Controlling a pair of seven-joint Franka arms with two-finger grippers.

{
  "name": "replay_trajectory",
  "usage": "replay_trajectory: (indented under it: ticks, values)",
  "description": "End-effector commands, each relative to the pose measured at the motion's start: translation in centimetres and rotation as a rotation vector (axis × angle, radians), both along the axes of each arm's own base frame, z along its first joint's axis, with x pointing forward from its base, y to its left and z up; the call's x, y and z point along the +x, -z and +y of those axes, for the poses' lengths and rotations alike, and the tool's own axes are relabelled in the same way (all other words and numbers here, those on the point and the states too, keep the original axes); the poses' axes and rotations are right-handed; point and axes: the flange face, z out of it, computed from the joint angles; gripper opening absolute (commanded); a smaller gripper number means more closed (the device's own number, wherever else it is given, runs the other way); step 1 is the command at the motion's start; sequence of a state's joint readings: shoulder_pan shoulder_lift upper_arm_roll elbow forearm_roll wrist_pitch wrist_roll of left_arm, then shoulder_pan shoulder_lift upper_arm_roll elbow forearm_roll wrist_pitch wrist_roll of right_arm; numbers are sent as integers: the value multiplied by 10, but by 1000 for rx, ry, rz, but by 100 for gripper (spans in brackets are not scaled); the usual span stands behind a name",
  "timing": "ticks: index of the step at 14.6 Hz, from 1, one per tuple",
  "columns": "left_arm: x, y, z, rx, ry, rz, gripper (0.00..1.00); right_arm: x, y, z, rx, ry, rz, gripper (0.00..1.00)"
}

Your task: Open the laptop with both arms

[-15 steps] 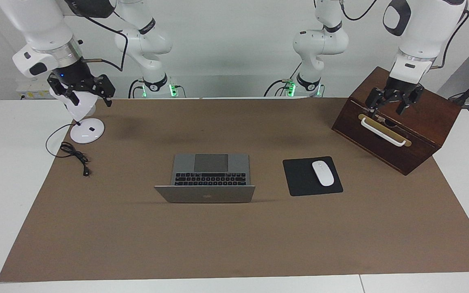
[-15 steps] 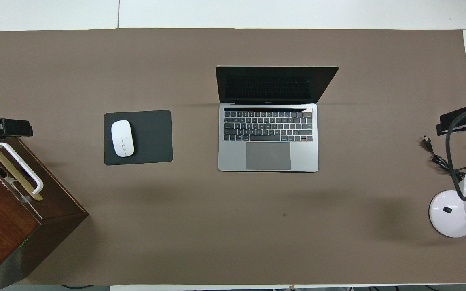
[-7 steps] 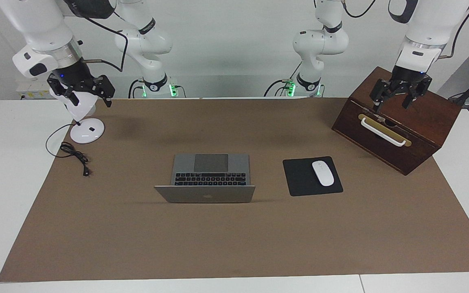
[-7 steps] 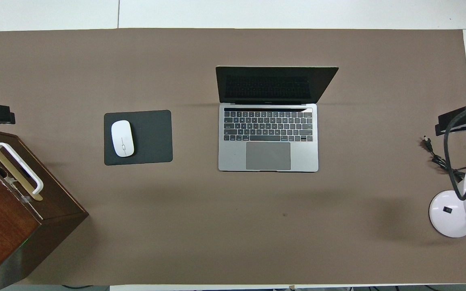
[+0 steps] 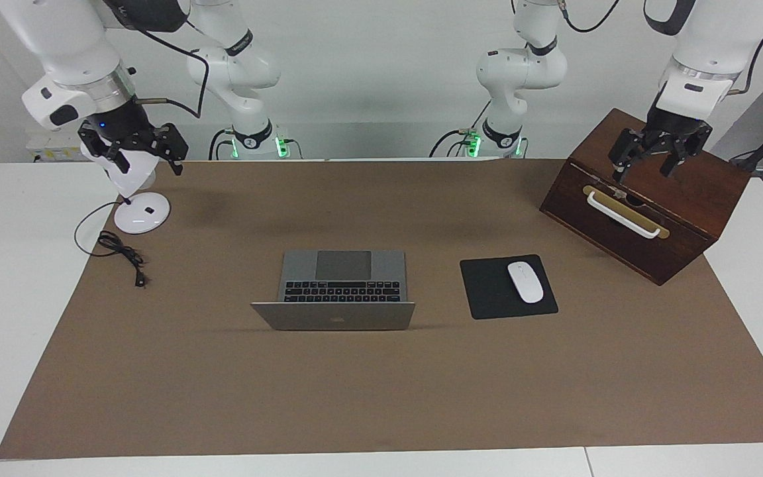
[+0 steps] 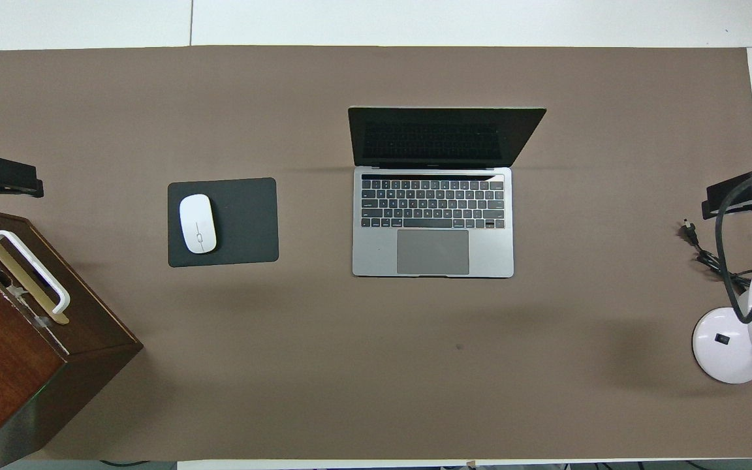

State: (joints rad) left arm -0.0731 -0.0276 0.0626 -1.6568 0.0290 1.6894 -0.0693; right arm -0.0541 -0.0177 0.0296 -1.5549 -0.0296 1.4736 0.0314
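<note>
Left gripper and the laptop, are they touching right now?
Apart. The facing view shows the left gripper up over the wooden box, with the mouse pad lying between that box and the open laptop.

Count of things on the table

One laptop [image 5: 342,288], one mouse [image 5: 525,281] on one mouse pad [image 5: 487,291], one wooden box [image 5: 653,199] with one white handle [image 5: 622,215], one white desk lamp [image 5: 136,192] with one black cord [image 5: 120,248], one brown mat [image 5: 381,384], and two robot arms, each with one gripper.
</note>
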Motion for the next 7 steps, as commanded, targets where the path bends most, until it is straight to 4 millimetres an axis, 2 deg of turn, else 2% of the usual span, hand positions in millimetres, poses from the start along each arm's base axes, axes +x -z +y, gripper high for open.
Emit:
replay_trajectory:
  ticks: [1,3,7]
  values:
    - [-9,11,0,-22,-2,57,100,-3,1,-2,-10,9,13,100]
    - [-15,12,-1,-23,10,103,100,-2,3,-2,-9,9,16,100]
    - [-12,8,-4,-19,55,78,100,-2,3,-2,-9,9,16,100]
